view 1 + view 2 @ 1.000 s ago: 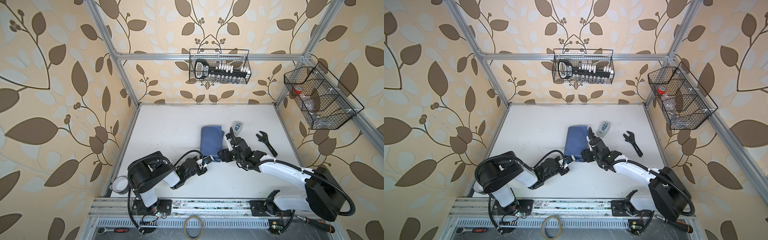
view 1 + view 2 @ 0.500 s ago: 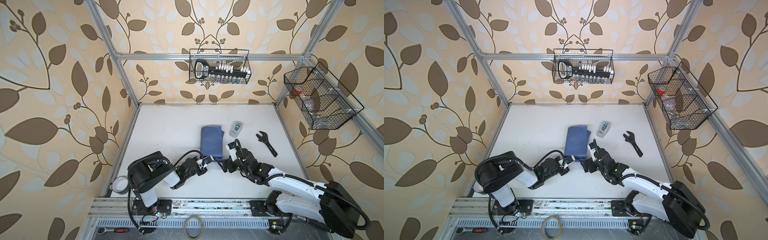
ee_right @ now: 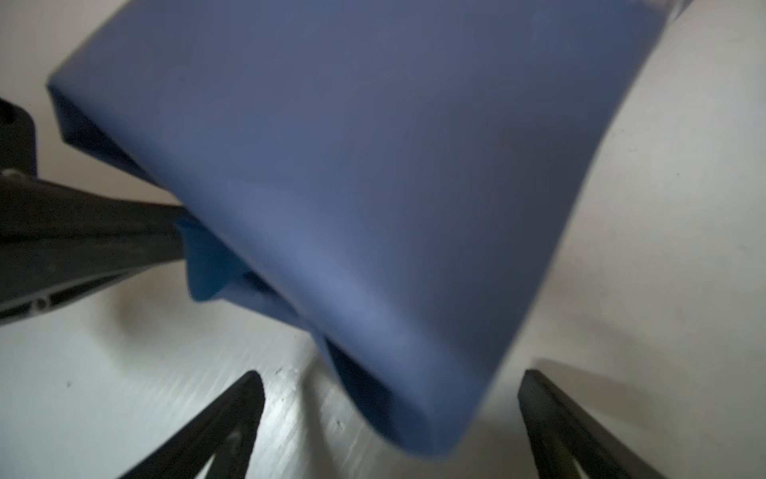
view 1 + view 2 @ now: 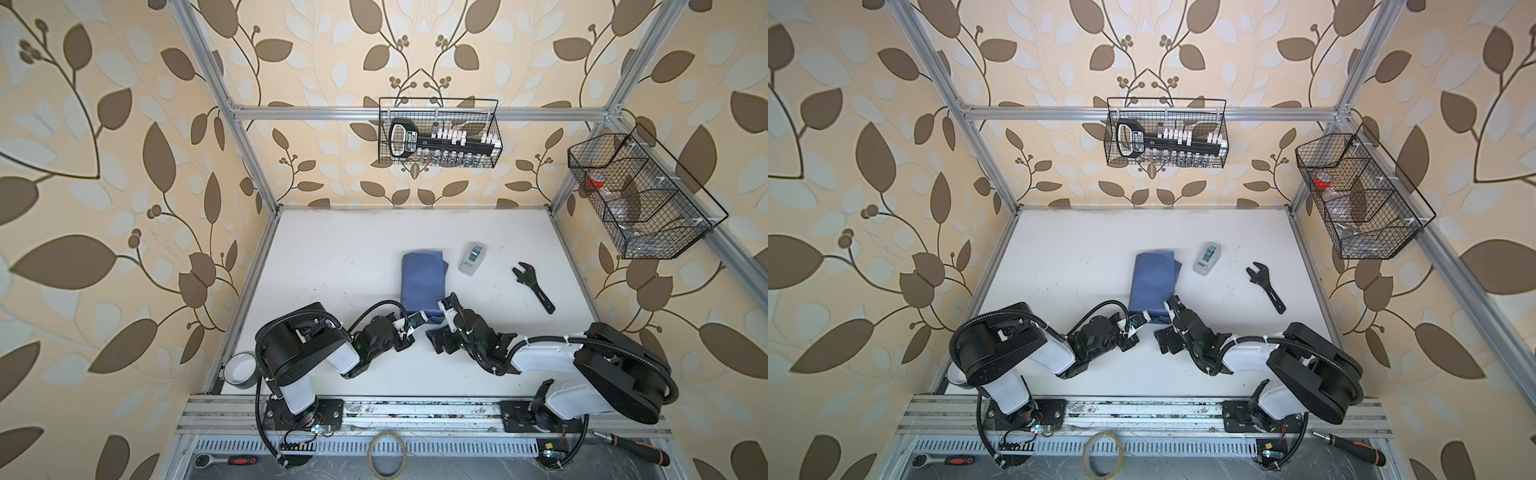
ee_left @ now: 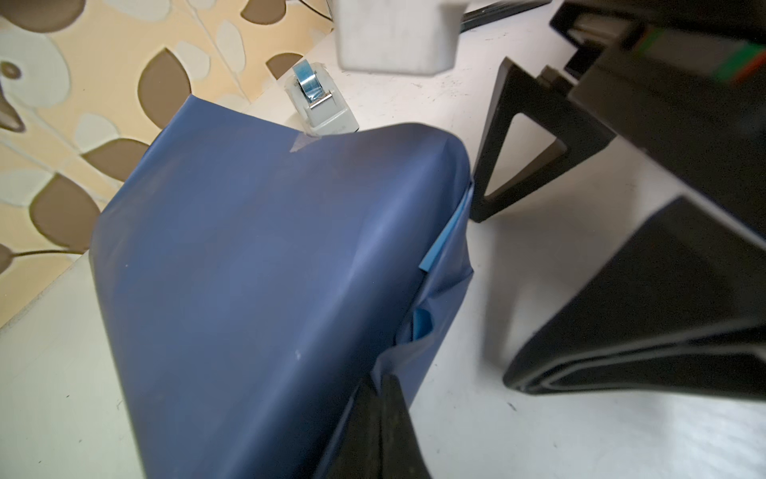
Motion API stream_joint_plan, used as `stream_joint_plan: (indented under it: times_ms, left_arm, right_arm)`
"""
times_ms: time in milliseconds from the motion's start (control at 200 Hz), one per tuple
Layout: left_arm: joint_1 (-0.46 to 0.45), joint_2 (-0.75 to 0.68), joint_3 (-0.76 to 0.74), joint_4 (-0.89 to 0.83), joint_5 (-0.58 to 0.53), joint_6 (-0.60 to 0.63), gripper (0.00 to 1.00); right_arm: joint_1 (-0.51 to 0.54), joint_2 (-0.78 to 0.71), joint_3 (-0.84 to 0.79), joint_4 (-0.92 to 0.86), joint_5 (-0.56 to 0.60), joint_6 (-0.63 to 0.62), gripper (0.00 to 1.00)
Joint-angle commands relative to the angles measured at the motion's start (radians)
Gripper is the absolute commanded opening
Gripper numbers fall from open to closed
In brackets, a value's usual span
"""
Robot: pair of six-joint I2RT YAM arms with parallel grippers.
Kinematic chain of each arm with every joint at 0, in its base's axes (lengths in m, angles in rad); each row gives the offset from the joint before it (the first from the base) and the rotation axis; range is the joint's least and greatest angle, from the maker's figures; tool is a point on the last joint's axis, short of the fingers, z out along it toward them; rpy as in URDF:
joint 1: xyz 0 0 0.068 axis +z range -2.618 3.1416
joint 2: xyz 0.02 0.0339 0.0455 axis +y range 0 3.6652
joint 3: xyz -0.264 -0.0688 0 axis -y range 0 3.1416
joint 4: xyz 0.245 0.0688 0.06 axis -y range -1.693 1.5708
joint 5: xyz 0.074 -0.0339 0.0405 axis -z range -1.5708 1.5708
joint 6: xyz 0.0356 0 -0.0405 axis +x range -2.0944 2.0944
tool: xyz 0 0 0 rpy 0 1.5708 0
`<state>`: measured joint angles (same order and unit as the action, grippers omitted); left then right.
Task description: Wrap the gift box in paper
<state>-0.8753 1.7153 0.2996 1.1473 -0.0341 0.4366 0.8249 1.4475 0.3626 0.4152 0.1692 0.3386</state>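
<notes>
**Table** (image 4: 332, 257) – white surface, loose tools on it.

**Task item.** The paper (image 4: 422, 278) lies mid-table with its slate-blue face outward. It is folded into a box-shaped parcel whose long axis runs back to front, as seen in both top views. The gift box is covered, and none of its surface shows. At the parcel's near end the folds stand loose, and a sky-blue inner flap (image 5: 422, 327) shows in the gap.

**Left end effector** (image 4: 419, 319): fully closed, with its tips at the loose fold of the near end. Its fingers (image 5: 385, 427) meet the paper edge, but I cannot tell whether a layer is pinched between them.

**Right end effector** (image 4: 440, 314): jaws spread wide, straddling the parcel's near corner on the right arm's side and gripping nothing. In the right wrist view its fingers (image 3: 232, 414) stand on either side of that corner, clear of the paper.

**Other items.** A tape dispenser (image 4: 472, 258) sits just beside the parcel's far end, not touching it. An adjustable wrench (image 4: 534, 286) lies farther right.

**Writing.** The dispenser's label carries lettering too small to read. So does the label on the socket set (image 4: 440, 139), which sits in the wire basket (image 4: 496, 124) on the back wall.
</notes>
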Motion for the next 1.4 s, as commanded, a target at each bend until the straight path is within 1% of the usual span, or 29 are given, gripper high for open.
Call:
stream_joint_plan:
  times_ms: [0, 115, 315, 515, 985, 1210, 1395]
  left_arm:
    - [0.012, -0.022, 0.021, 0.033, 0.015, -0.01, 0.0]
    - [0.012, -0.017, 0.024, 0.036, 0.02, -0.01, 0.0]
    - [0.013, -0.013, 0.026, 0.035, 0.021, -0.012, 0.0]
    - [0.013, -0.012, 0.028, 0.032, 0.023, -0.013, 0.0]
    - [0.013, -0.012, 0.04, 0.008, 0.034, -0.013, 0.0]
    - [0.013, -0.01, 0.045, -0.004, 0.037, -0.013, 0.0]
    - [0.014, -0.012, 0.052, -0.02, 0.043, -0.015, 0.0]
  right_arm:
    - [0.008, 0.028, 0.016, 0.086, 0.044, -0.046, 0.95]
    - [0.008, 0.03, 0.015, 0.108, 0.049, -0.072, 0.94]
    - [0.007, 0.042, 0.013, 0.135, 0.033, -0.097, 0.87]
    - [0.008, 0.05, 0.026, 0.137, 0.044, -0.113, 0.82]
    - [0.008, 0.074, 0.048, 0.142, 0.072, -0.126, 0.73]
    - [0.008, 0.079, 0.055, 0.142, 0.078, -0.128, 0.64]
    - [0.007, 0.079, 0.053, 0.142, 0.087, -0.126, 0.62]
